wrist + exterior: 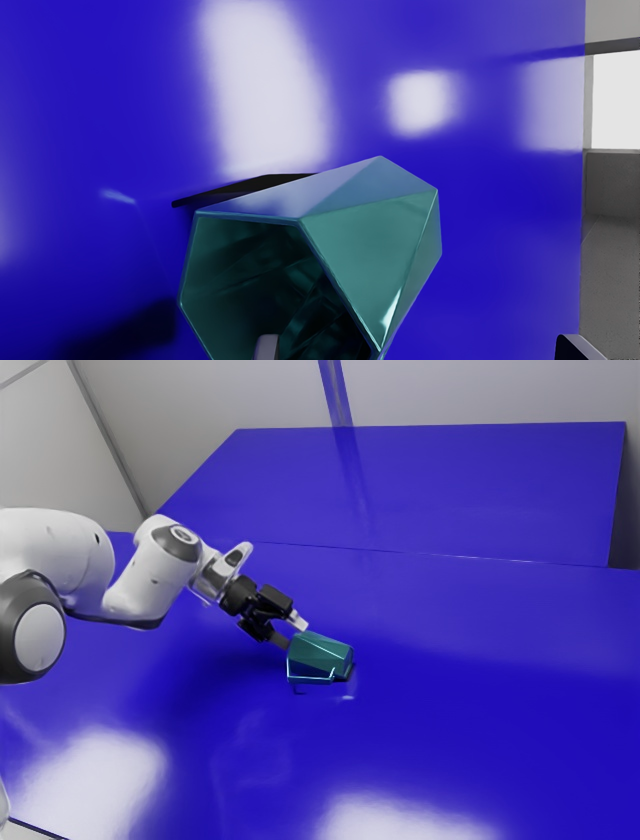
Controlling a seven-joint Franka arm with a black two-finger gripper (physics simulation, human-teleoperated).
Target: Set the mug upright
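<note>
My gripper (pixel 290 633) reaches down to the mug's open end in the exterior view. There the teal faceted mug (pixel 320 657) lies on its side on the blue table, its closed end toward the exterior view's right. Seen from the wrist, the mug (pixel 370 250) has its dark mouth facing my hand. The gripper (pixel 421 347) is open, its fingertips wide apart: one overlaps the mouth, the other stands beyond the mug's outer wall. I cannot tell whether either touches. A thin black piece (pixel 250 189) shows behind the mug; what it is stays unclear.
The glossy blue table (pixel 480 690) carries bright reflections. Behind it, in the exterior view, a raised blue panel (pixel 450 490) stands near the wall. The table's edge and a grey floor (pixel 610 275) appear beyond the outer finger in the wrist view.
</note>
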